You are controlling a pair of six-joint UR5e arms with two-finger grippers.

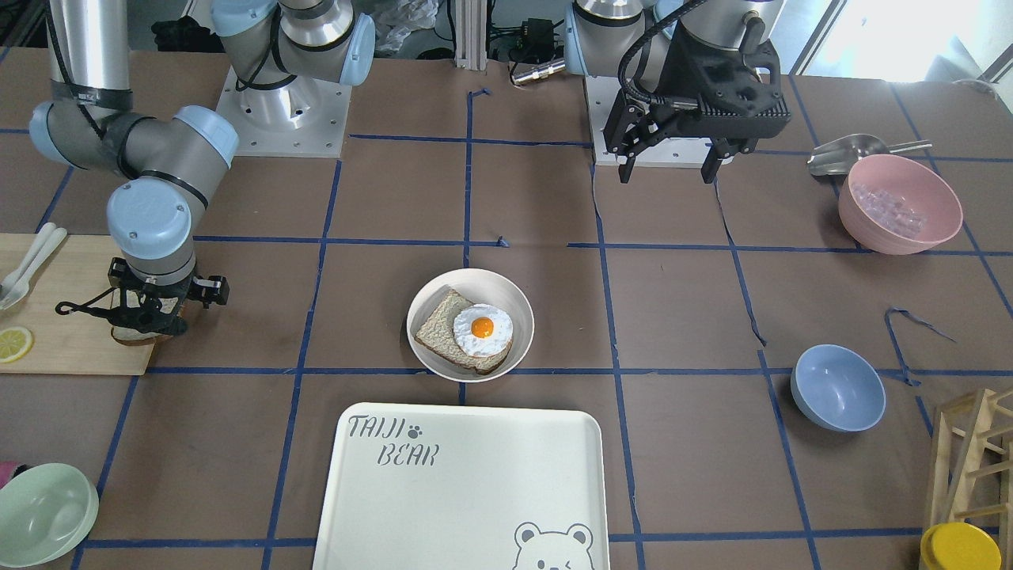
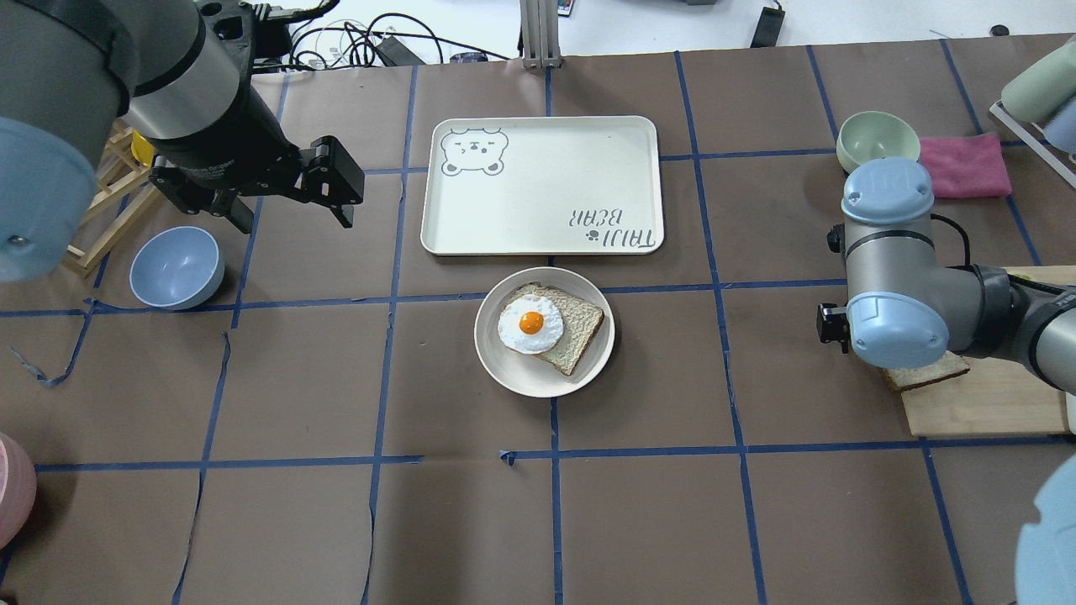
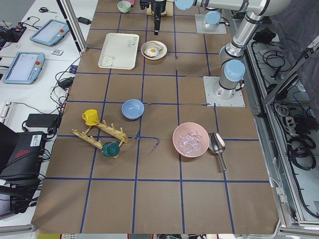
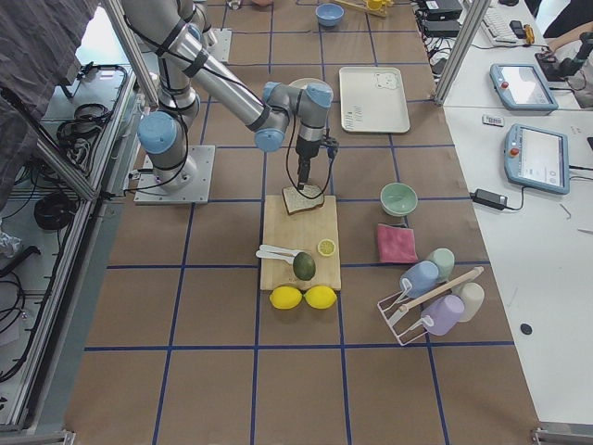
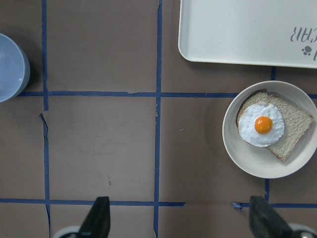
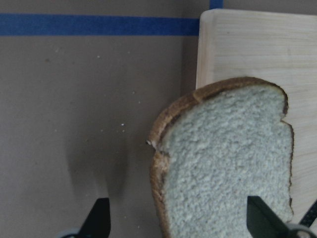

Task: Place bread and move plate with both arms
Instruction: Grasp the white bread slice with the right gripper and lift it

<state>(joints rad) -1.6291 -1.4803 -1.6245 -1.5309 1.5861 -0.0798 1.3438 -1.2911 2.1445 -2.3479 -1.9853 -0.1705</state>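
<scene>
Right gripper (image 6: 177, 201) straddles the bread (image 6: 228, 163), jaws apart, nothing gripped (left gripper (image 1: 666, 176) idles just as wide). We have everything left: lift bread, place it, move plate (image 1: 506, 291).

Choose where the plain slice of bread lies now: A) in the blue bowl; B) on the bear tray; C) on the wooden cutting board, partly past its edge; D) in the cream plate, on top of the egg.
C: the right wrist view shows the bread on the corner of the cutting board, its crust past the edge, below the open right gripper.
</scene>
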